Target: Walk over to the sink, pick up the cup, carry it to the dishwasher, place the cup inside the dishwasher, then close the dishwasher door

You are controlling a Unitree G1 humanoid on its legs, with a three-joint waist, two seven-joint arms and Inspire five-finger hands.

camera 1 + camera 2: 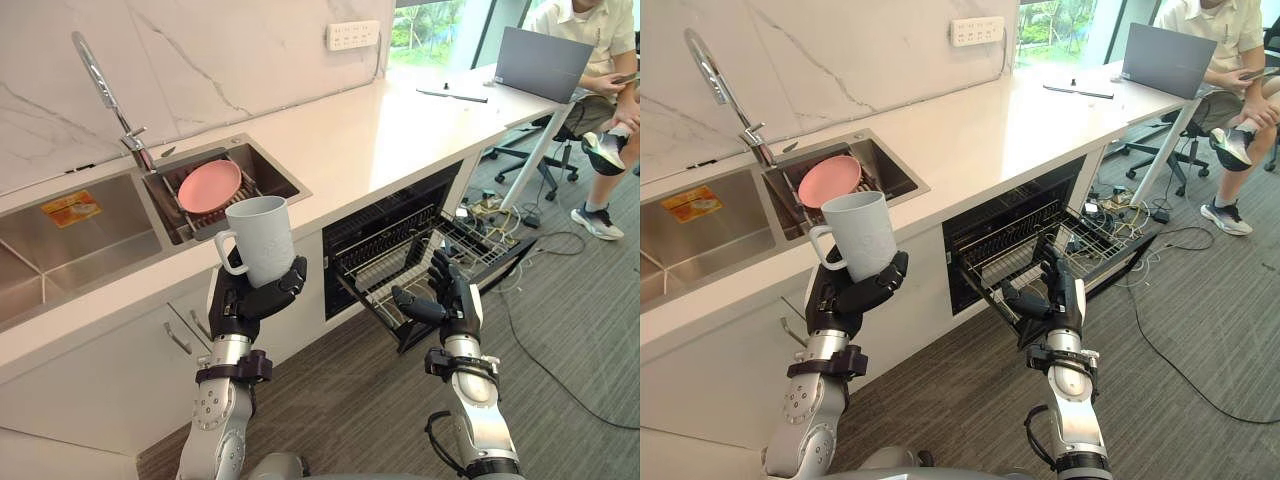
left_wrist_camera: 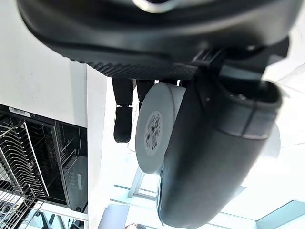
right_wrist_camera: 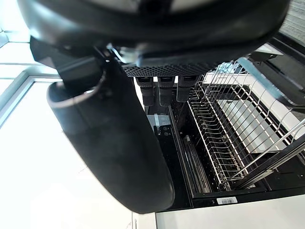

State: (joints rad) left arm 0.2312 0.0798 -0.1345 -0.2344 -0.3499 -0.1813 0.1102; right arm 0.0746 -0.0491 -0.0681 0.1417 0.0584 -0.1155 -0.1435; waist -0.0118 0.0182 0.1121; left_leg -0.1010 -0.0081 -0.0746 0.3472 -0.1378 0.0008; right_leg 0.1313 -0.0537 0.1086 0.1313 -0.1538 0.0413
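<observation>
Gripping pale grey handled mug (image 1: 262, 238) upright, left hand (image 1: 243, 303) holds it clear of steel sink (image 1: 90, 240): pickup done. Empty right hand (image 1: 447, 300), fingers relaxed, near pulled-out dishwasher wire rack (image 1: 395, 265). Remaining: placing, door closing.

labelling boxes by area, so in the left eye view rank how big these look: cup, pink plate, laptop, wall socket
1. cup, held in the left hand; it is nearest the camera, which enlarges it
2. laptop, only a little smaller, so nearly a tie with the cup
3. pink plate
4. wall socket
</observation>
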